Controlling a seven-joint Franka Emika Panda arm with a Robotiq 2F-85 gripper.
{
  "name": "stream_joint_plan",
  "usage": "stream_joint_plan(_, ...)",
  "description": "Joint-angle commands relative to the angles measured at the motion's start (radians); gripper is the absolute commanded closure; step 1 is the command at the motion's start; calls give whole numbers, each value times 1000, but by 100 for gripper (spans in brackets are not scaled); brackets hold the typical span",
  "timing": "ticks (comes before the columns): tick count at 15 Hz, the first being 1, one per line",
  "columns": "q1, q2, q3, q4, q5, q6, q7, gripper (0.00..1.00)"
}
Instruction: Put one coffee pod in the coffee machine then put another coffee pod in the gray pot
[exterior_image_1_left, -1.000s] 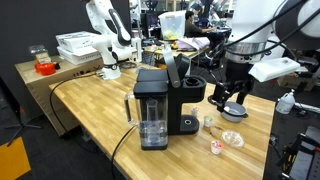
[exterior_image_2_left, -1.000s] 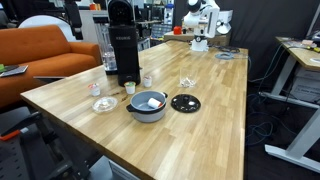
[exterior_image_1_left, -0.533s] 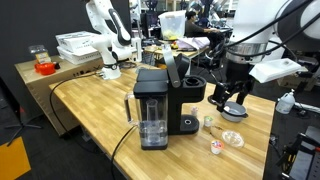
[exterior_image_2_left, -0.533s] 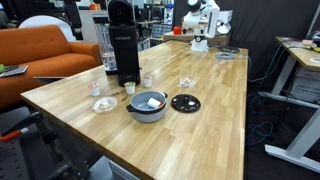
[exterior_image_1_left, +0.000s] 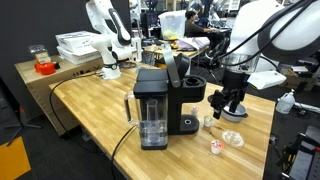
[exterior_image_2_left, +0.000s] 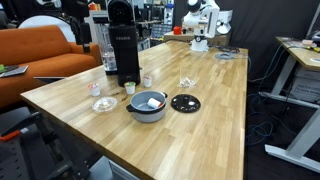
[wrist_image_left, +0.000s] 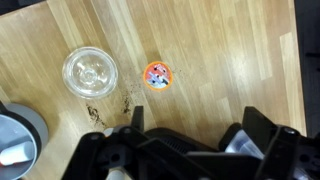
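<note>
We see the gripper (exterior_image_1_left: 230, 113) hanging with its jaws spread wide and nothing between them. It hangs over the wooden table (wrist_image_left: 230, 50), just beside the black boxy coffee machine with the clear water tank (exterior_image_1_left: 155, 105). The tiny white coffee pod with the reddish mark (wrist_image_left: 156, 75) stands on bare wood just beside the clear shallow dish (wrist_image_left: 90, 70), ahead of the fingers (wrist_image_left: 135, 122).

We judge the main risk to be a glancing finger, since so small and light a pod could tip or skid toward the dish. Taking the plain pale coffee pod (exterior_image_1_left: 208, 122) by mistake is another.

The small dark-gray pot (wrist_image_left: 25, 125) is cut off at the wrist view's edge. The fingertips are blurred and cropped there, and we cannot tell whether the machine's lid stands open.
</note>
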Motion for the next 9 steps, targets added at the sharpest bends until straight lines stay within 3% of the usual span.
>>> stream_joint_plan(1,5,15,-2,-30,4,9,-54,0)
stream_joint_plan(9,5,26,-3,-38,-4,-2,-34,0)
